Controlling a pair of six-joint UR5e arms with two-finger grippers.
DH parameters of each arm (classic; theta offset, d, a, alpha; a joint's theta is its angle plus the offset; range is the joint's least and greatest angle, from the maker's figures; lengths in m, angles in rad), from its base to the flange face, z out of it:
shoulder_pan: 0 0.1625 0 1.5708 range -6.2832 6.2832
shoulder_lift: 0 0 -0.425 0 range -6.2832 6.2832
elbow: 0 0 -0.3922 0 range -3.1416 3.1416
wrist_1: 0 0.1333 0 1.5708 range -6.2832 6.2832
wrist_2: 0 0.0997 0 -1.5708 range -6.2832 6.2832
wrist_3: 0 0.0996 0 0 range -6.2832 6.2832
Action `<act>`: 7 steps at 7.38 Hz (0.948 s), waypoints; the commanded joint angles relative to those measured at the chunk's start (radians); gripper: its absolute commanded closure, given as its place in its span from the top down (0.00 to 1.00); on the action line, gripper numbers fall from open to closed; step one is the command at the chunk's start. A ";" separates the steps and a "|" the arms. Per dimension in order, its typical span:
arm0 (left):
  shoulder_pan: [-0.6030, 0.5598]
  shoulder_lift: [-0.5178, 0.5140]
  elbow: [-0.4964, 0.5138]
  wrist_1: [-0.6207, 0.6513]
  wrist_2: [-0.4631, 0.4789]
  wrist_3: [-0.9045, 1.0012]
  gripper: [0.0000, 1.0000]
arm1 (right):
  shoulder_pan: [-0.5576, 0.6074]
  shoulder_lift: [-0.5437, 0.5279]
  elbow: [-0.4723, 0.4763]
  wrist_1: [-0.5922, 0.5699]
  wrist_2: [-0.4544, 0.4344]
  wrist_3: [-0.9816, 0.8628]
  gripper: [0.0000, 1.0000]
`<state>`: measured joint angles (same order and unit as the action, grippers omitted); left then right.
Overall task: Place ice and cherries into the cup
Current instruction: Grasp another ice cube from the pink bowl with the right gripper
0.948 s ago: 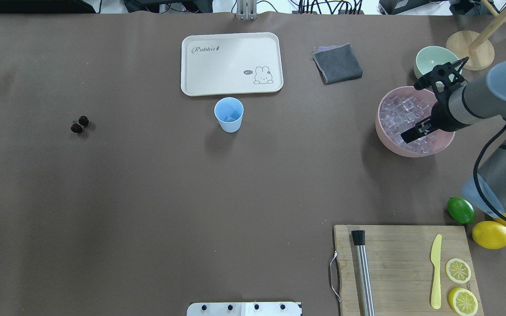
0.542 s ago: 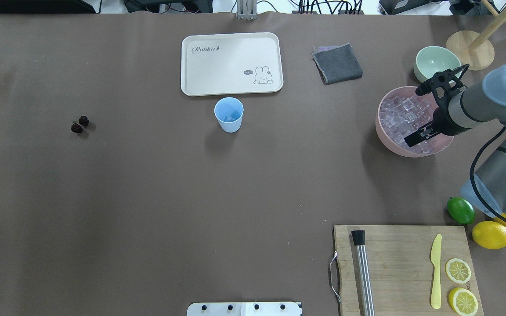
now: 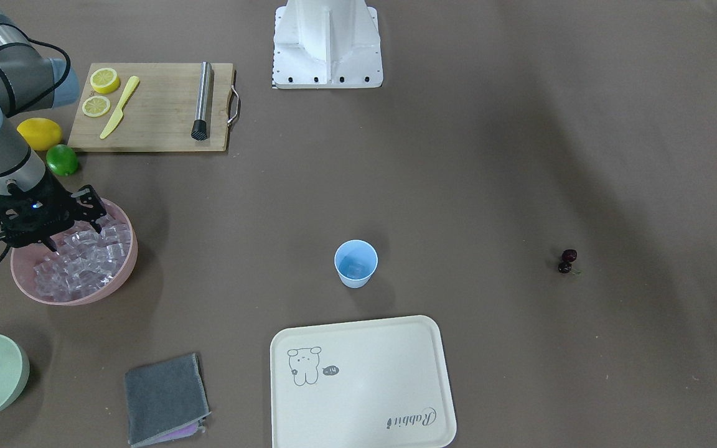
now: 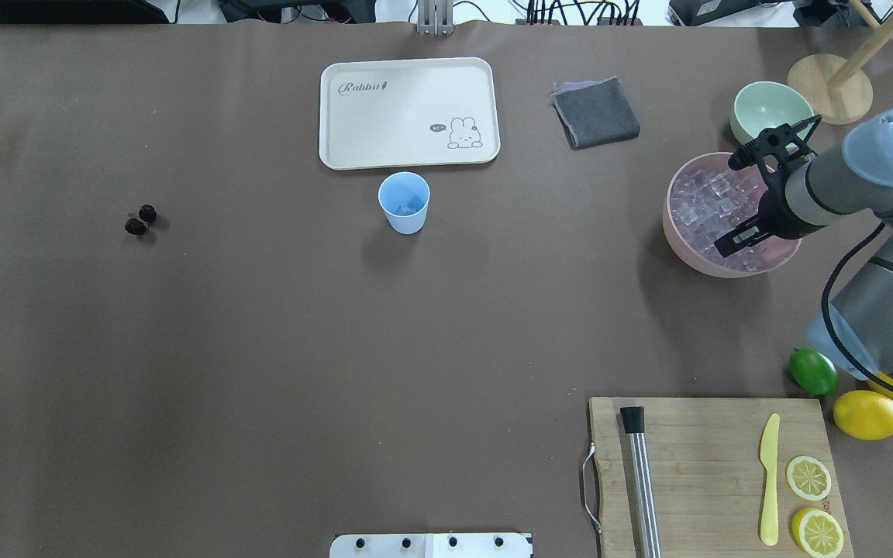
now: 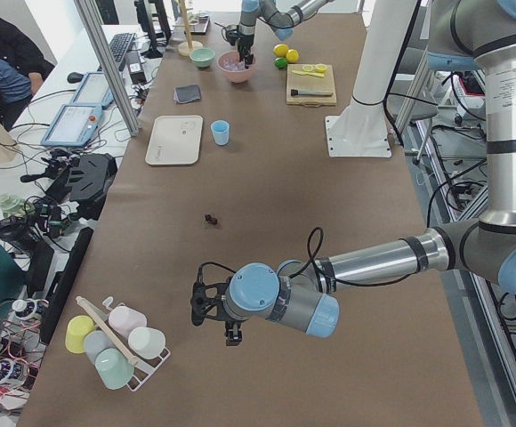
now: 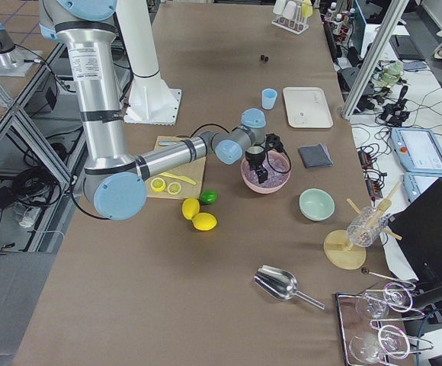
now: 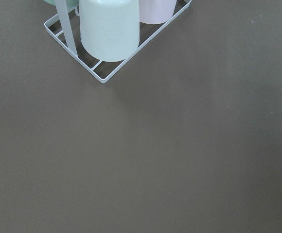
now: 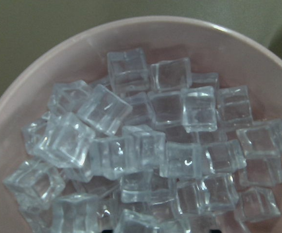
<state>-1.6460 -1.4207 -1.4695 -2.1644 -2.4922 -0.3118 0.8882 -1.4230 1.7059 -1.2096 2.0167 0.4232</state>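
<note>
Table [image 4: 260, 349] covered brown, cup [image 4: 404, 203] mid-surface, screens [image 5: 69, 124] alongside

A long brown-covered table [image 4: 260, 349] stands beside aluminium frame posts [image 5: 107, 67] and a cable-strewn white bench [image 5: 69, 67]

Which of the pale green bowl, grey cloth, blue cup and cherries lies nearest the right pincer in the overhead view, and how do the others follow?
From the right pincer, over the pink bowl:
1. pale green bowl, just beyond it
2. grey cloth, farther along the far side
3. blue cup, table's middle
4. cherries, far left
</note>
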 commanded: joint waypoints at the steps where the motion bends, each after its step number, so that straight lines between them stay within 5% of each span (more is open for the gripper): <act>1: 0.000 0.000 0.001 0.000 -0.001 0.000 0.98 | 0.000 0.001 0.007 -0.002 0.001 0.000 0.24; 4: 0.002 0.000 0.004 0.000 -0.001 0.000 0.98 | 0.056 0.019 0.067 -0.037 0.103 0.000 0.24; 7: 0.002 0.000 0.001 0.000 -0.001 0.000 0.98 | -0.015 0.394 0.112 -0.466 0.059 0.236 0.22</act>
<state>-1.6449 -1.4205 -1.4665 -2.1645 -2.4927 -0.3114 0.9299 -1.1801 1.8050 -1.5136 2.1127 0.5166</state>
